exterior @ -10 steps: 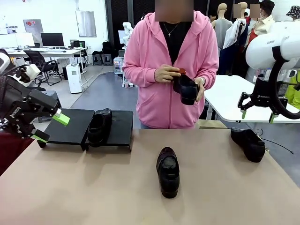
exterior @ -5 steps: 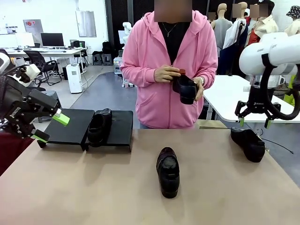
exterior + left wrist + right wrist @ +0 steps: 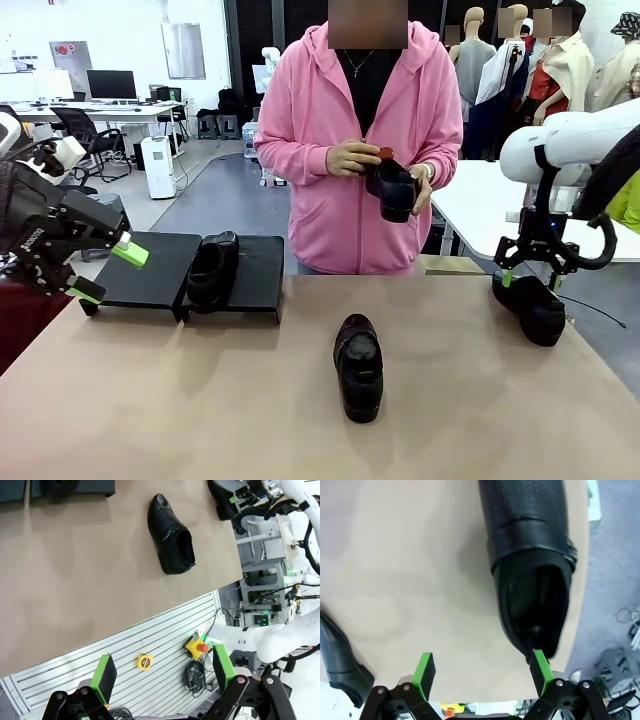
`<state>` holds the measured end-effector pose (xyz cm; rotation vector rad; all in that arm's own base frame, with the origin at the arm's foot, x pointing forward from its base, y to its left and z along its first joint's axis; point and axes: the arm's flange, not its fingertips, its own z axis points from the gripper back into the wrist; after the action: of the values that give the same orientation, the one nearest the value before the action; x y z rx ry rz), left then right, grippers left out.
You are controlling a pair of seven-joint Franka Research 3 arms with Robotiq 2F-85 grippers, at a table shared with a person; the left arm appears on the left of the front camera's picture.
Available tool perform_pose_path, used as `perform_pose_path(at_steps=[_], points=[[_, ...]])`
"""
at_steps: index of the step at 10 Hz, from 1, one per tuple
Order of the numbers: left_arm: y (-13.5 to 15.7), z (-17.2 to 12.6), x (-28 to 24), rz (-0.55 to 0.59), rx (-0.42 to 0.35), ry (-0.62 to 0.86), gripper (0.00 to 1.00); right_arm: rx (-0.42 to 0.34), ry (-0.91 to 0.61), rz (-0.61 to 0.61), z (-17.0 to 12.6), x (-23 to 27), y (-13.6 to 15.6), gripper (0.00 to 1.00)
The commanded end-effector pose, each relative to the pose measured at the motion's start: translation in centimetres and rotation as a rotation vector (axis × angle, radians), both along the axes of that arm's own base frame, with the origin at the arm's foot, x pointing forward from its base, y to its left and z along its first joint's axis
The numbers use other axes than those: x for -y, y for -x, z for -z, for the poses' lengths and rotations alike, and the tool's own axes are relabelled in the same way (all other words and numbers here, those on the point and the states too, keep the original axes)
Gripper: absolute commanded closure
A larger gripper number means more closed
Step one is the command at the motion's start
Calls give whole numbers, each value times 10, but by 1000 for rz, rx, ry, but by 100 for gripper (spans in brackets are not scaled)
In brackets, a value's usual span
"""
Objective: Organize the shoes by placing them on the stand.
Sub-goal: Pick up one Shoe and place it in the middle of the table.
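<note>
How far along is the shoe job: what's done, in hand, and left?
Done: one shoe sits on the stand. In hand: the open right gripper hovers over the rightmost shoe, not gripping it. Left: that shoe, the middle shoe, and the fourth shoe, held by the person. The left gripper is open, aside.

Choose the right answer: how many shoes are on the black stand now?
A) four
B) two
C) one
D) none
C: only one shoe sits on the stand; the middle shoe and right shoe lie on the table, and the person holds the fourth shoe.
</note>
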<state>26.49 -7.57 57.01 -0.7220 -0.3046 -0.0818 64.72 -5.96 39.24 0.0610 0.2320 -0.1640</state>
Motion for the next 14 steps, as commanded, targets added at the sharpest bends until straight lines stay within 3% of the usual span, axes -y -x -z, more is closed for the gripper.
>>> perform_pose_path(at_steps=[1, 4, 6, 7, 8, 10, 14], points=[[-1, 1, -4, 21, 10, 2, 0, -51, -26, -26, 1, -7, -15, 0], [-1, 1, -4, 21, 10, 2, 0, -102, -18, -10, 23, -9, -21, 0], [-1, 1, -4, 21, 10, 2, 0, -97, 3, -6, 27, -12, -21, 0], [-1, 1, -4, 21, 10, 2, 0, -91, 24, -1, 27, -12, -21, 57], [-1, 1, -4, 21, 10, 2, 0, -54, 41, 16, 28, -13, -21, 100], [-1, 1, -4, 21, 10, 2, 0, 10, 89, 20, 36, -12, -21, 100], [-1, 1, -4, 21, 10, 2, 0, -7, 93, 29, 53, -1, -28, 100]])
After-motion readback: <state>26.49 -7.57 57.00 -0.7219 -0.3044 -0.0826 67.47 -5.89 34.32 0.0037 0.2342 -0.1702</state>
